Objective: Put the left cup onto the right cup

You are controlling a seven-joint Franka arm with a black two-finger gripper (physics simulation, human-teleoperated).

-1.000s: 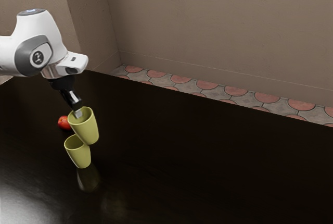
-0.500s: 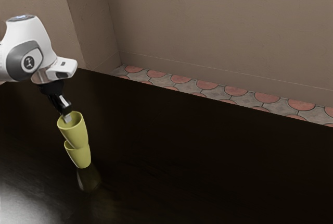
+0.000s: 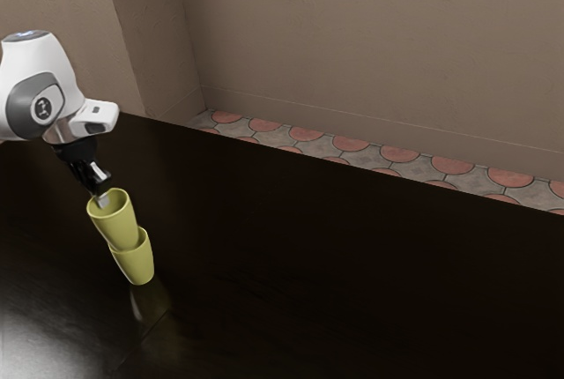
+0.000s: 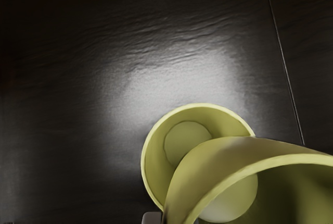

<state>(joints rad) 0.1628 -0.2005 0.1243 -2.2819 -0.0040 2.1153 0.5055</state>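
Observation:
Two yellow-green cups stand one in the other on the dark table [image 3: 335, 256]. The upper cup [image 3: 112, 216] leans toward the exterior view's left, its base sunk into the mouth of the lower cup [image 3: 133, 261], which stands upright. My gripper [image 3: 100, 195] comes down from the upper left and is shut on the upper cup's rim, one finger inside it. In the wrist view the held cup's rim [image 4: 244, 161] curves close under my hand, partly over the open mouth of the lower cup [image 4: 179, 140].
The table's far edge [image 3: 370, 172] runs diagonally, with a tiled floor [image 3: 397, 157] and beige walls behind it. A wall corner [image 3: 150, 44] stands close behind my arm. Dark tabletop stretches toward the exterior view's right.
My hand has moved toward the exterior view's left and down with the cup. The held cup went from beside and above the lower cup to resting in its mouth.

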